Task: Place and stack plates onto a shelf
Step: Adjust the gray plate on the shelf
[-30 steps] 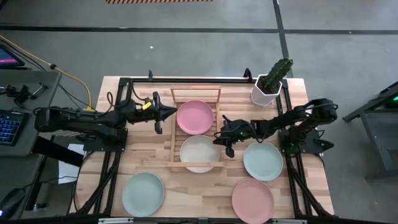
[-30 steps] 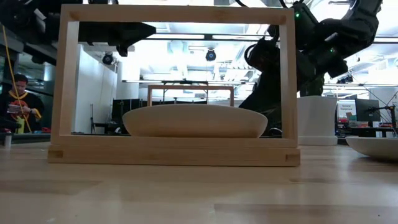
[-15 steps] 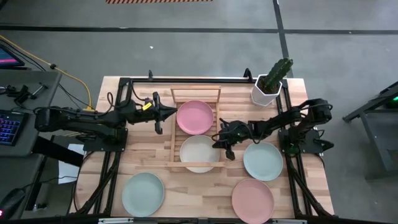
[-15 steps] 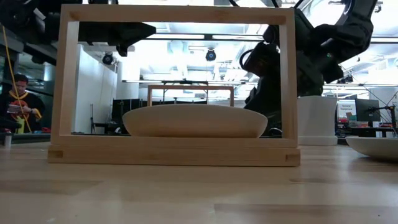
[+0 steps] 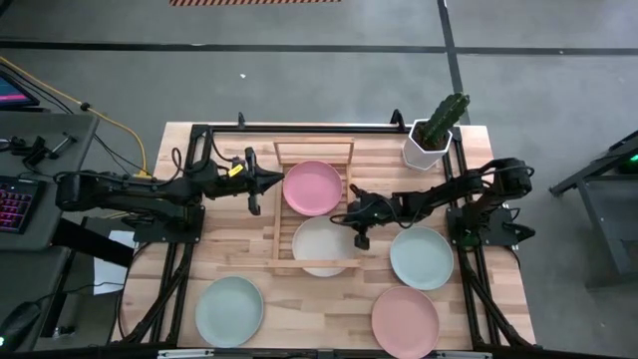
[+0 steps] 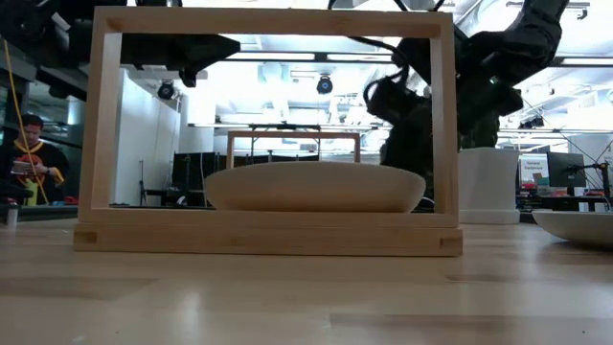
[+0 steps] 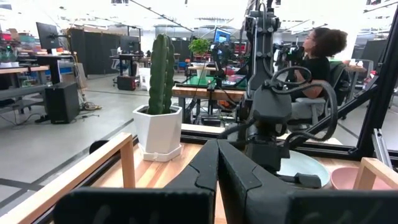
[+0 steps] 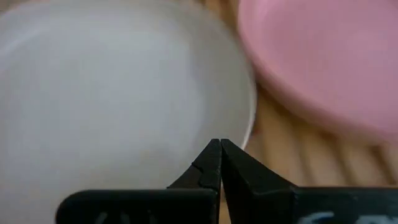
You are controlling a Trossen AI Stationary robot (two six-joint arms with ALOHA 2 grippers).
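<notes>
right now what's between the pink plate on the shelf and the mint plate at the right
In the high view, the right arm's shut fingers lie between the pink plate and the mint plate, at the cream plate's rim.

A cactus (image 5: 448, 113) in a white pot (image 5: 424, 148) stands at the counter's (image 5: 219, 254) far right corner (upright); a keyboard (image 5: 14, 204) lies off-counter left.

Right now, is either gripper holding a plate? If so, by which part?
No. The right gripper is shut and empty at the cream plate's rim on the shelf. The left gripper is shut and empty beside the shelf.
</notes>
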